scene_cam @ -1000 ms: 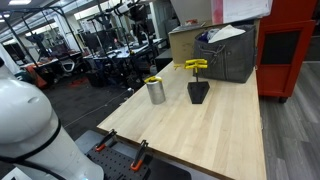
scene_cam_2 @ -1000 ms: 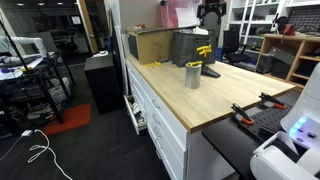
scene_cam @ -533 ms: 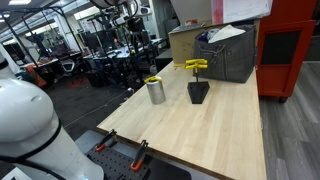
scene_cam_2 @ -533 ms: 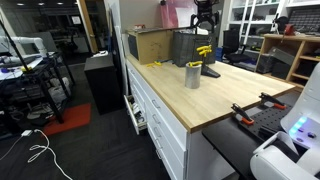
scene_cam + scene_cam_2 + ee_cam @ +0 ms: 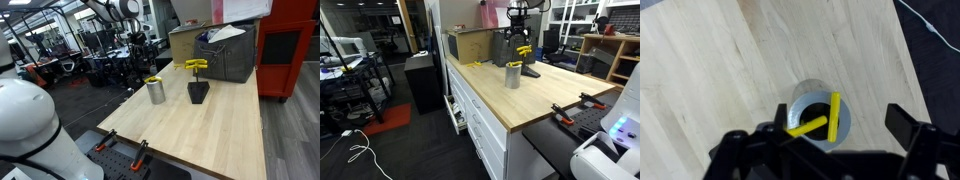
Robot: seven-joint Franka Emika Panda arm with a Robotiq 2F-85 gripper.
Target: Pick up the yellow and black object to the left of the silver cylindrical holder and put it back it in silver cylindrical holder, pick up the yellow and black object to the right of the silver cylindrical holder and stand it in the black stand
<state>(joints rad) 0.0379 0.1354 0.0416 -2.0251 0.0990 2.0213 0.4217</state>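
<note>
The open gripper has dropped nearer the holder.

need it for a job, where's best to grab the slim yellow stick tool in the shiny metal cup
Grip the slim yellow stick tool by its upper end above the rim of the shiny metal cup, coming straight down from above: the cup's wall encloses the rest, and the open gripper hangs overhead.

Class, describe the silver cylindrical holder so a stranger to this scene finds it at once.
On the wooden workbench, look near the big grey box. Two small things stand there: the silver cylindrical holder is the shiny cup with a yellow stick poking out, unlike the matte black stand topped by a yellow T-shaped tool.
</note>
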